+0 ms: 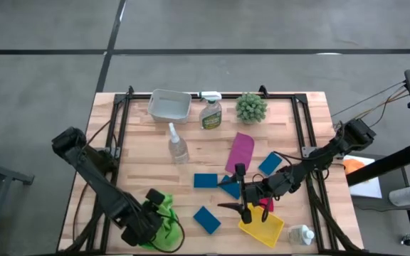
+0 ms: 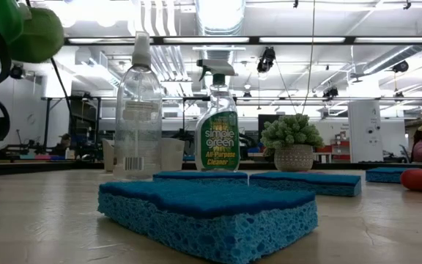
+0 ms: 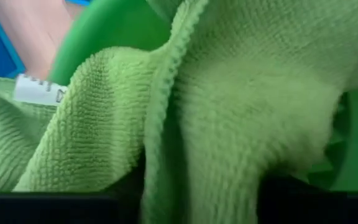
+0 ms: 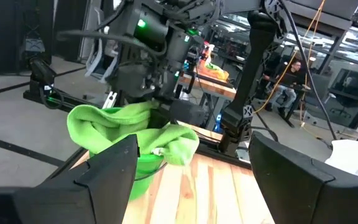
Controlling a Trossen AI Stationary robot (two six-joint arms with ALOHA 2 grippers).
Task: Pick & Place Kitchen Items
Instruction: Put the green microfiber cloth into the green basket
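Crumpled green ribbed microfibre cloth (image 3: 229,118) fills my left pincer (image 1: 150,222), loose at the wooden slatted table's (image 1: 141,153) seven o'clock; my right pincer (image 1: 239,190) gapes wide at five o'clock.

a crumpled green cloth (image 3: 229,112) fills the view, its white tag (image 3: 39,90) beside a fold.

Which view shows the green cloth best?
The right wrist view: the whole green cloth bunched under the left gripper, over a green bowl. The left wrist view fills with its weave and a tag, no context. The high view shows it small. The low view shows only green at the corner.
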